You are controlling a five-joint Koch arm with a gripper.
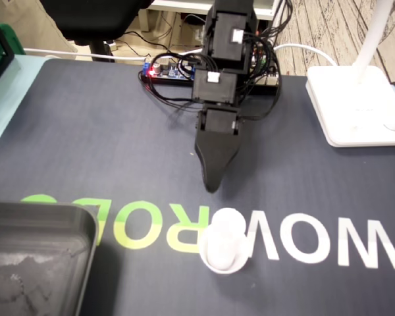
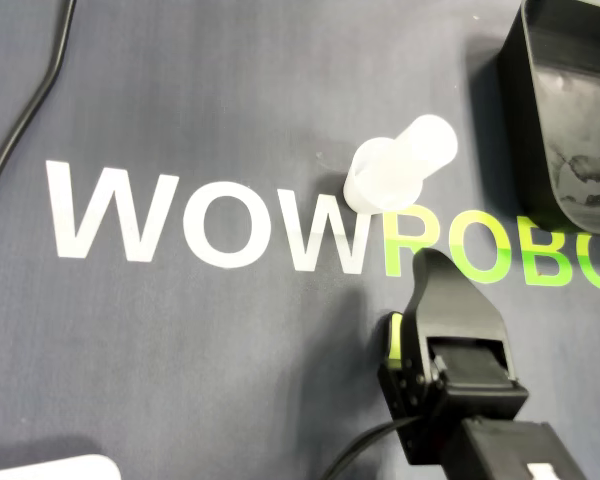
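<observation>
A white translucent plastic piece [image 1: 224,241] stands upright on the dark mat over the "WOWROBO" lettering: a narrow cylinder on a wider round base. In the overhead view the white piece [image 2: 400,174] leans toward the upper right. My black gripper [image 1: 212,186] points down at the mat just behind it, a short gap away and not touching. From overhead the gripper [image 2: 432,262] lies below the piece. Its jaws are part open, with nothing between them.
A black tray [image 1: 49,212] sits at the near left of the fixed view and at the top right overhead [image 2: 515,110]. A white lamp base [image 1: 355,105] stands at the right. A circuit board [image 1: 168,70] and wires lie behind the arm. A black cable [image 2: 25,120] crosses the mat.
</observation>
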